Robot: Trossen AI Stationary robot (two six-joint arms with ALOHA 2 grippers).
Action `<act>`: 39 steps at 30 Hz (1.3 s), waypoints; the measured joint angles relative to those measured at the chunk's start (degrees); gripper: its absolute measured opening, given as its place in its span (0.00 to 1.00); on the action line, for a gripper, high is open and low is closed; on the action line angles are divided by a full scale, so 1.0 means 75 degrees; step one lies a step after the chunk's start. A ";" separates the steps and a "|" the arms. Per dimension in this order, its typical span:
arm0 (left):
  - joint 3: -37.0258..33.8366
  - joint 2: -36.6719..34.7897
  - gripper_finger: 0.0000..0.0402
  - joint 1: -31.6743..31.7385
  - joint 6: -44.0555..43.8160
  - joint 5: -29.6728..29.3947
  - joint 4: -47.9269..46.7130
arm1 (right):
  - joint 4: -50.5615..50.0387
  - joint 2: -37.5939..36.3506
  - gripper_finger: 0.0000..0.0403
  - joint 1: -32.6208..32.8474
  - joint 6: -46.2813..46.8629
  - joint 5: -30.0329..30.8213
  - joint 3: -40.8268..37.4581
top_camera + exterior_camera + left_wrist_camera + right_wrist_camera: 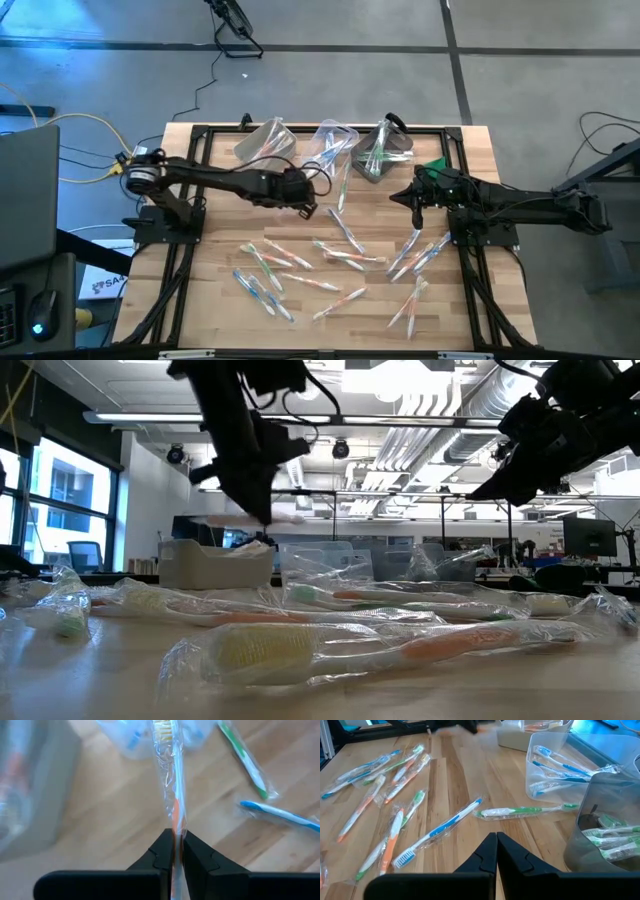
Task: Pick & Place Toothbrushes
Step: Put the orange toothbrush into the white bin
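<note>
The left gripper (177,851), clamped on a wrapped orange-handled toothbrush (174,795), holds it above the table near the three bins (325,145); the right gripper (496,851), closed and empty, hovers beside them.

Around the three bins (325,147) at the table's (200,290) far edge, bare wood lies open just in front of the leftmost one and out to the left, while wrapped toothbrushes (335,262) scattered across the middle and near right clutter any low pass
</note>
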 joint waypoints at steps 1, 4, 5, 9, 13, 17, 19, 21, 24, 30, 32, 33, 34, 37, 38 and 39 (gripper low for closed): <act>0.0000 -0.0109 0.05 -0.0002 0.0023 -0.0116 -0.0130 | 0.0000 0.0000 0.00 0.0002 0.0000 -0.0001 0.0000; 0.0006 -0.0352 0.05 -0.0002 0.0303 -0.0525 -0.0429 | -0.0006 0.0000 0.00 0.0000 0.0000 -0.0001 0.0000; 0.0006 -0.0427 0.05 -0.0002 0.0387 -0.0679 -0.0545 | -0.0006 0.0000 0.00 0.0001 0.0000 -0.0001 0.0000; 0.0006 -0.0664 0.05 0.0007 0.0727 -0.1425 -0.0701 | -0.0006 0.0000 0.00 0.0000 0.0000 0.0002 0.0000; 0.0006 -0.0757 0.05 0.0007 0.0973 -0.2407 -0.0748 | -0.0015 0.0000 0.00 0.0000 0.0000 0.0002 0.0000; 0.0008 -0.0754 0.05 0.0071 0.1403 -0.3482 -0.0799 | -0.0018 0.0000 0.00 0.0003 -0.0003 -0.0001 0.0000; 0.0012 -0.0754 0.05 0.0180 0.1568 -0.3736 -0.0799 | -0.0015 0.0000 0.00 0.0000 -0.0003 -0.0001 0.0000; 0.0012 -0.0754 0.05 0.0353 0.1601 -0.3819 -0.0793 | -0.0017 0.0000 0.00 0.0002 -0.0003 -0.0001 0.0000; 0.0012 -0.0754 0.05 0.0659 0.1687 -0.3823 -0.0794 | -0.0010 0.0000 0.00 0.0001 -0.0003 0.0001 0.0000; 0.0012 -0.0754 0.05 0.1225 0.2154 -0.3740 -0.0692 | -0.0009 0.0000 0.00 0.0003 -0.0003 -0.0001 0.0001; 0.0012 -0.0753 0.05 0.1388 0.2169 -0.3738 -0.0692 | -0.0009 0.0000 0.00 0.0000 -0.0003 -0.0001 0.0000; 0.0012 -0.0752 0.05 0.1461 0.2182 -0.3738 -0.0692 | -0.0009 0.0000 0.00 0.0002 -0.0003 -0.0001 0.0000; 0.0012 -0.0752 0.05 0.1532 0.2220 -0.3738 -0.0694 | -0.0009 0.0000 0.00 0.0003 -0.0003 -0.0001 0.0000; 0.0012 -0.0751 0.05 0.1721 0.2463 -0.3674 -0.0694 | -0.0009 0.0000 0.00 0.0002 -0.0003 -0.0001 0.0000; 0.0012 -0.0751 0.05 0.1775 0.2522 -0.3633 -0.0694 | -0.0009 0.0000 0.00 0.0000 -0.0003 -0.0001 0.0000; 0.0012 -0.0751 0.05 0.1821 0.2546 -0.3586 -0.0696 | -0.0009 0.0000 0.00 0.0000 -0.0003 -0.0001 0.0000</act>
